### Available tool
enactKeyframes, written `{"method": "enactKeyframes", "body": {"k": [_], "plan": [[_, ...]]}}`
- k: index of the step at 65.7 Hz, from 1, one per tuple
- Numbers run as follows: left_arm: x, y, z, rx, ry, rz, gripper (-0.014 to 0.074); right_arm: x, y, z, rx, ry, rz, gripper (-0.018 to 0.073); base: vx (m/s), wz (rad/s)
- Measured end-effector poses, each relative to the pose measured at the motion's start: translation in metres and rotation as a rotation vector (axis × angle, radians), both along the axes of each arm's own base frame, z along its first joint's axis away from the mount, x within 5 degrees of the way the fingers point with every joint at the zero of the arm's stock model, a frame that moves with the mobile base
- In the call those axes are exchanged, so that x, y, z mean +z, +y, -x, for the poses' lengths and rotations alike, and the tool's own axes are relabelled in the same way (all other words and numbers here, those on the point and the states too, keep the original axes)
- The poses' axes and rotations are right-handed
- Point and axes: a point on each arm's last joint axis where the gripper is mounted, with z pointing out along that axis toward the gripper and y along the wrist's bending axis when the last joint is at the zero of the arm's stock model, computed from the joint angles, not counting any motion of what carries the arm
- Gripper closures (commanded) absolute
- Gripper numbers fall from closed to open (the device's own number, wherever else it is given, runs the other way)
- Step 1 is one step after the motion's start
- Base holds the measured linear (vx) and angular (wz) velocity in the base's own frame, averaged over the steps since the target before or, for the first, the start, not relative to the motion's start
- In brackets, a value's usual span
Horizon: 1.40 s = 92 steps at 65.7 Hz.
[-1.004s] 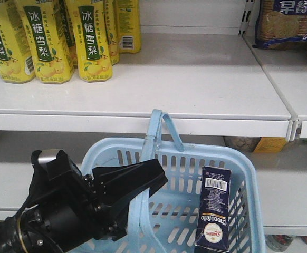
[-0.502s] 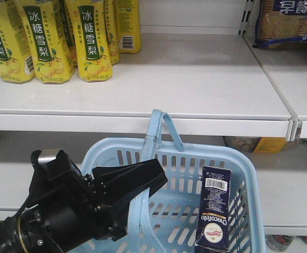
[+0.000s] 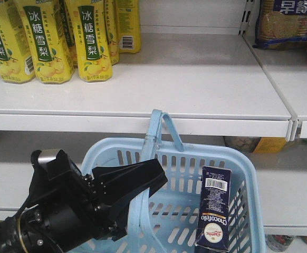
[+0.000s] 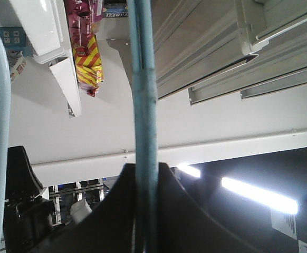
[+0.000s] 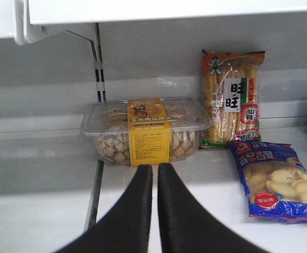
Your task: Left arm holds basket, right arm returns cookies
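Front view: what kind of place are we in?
Most likely a shop or supermarket aisle, possibly a mock-up: white retail shelves stocked with yellow bottles, packaged snacks on a lower shelf in the right wrist view, and a light blue shopping basket.

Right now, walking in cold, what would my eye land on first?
A bulky black tool at lower left clamps one handle of a light blue basket. Inside, near its right wall, a dark cookie box stands on end. Above, yellow bottles crowd the left of a white shelf.
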Motion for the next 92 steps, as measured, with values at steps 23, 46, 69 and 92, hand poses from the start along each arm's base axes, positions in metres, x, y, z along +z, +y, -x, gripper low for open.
{"method": "enactKeyframes", "body": {"k": [23, 46, 69, 92], "plan": [[0.000, 0.000, 0.000, 0.000, 0.000, 0.000, 0.0599, 0.000, 0.000, 0.000, 0.000, -0.005, -0.001, 0.0570, 0.00, 0.00], [0.000, 0.000, 0.000, 0.000, 0.000, 0.000, 0.0599, 0.012, 0.000, -0.001, -0.001, -0.143, -0.101, 0.0570, 0.00, 0.00], [0.000, 0.000, 0.000, -0.001, 0.000, 0.000, 0.0599, 0.044, -0.002, 0.005, -0.015, -0.400, -0.077, 0.0570, 0.00, 0.00], [0.000, 0.000, 0.000, -0.001, -0.001, 0.000, 0.0599, 0.140, 0.001, 0.032, -0.004, -0.691, -0.041, 0.0568, 0.00, 0.00]]}}
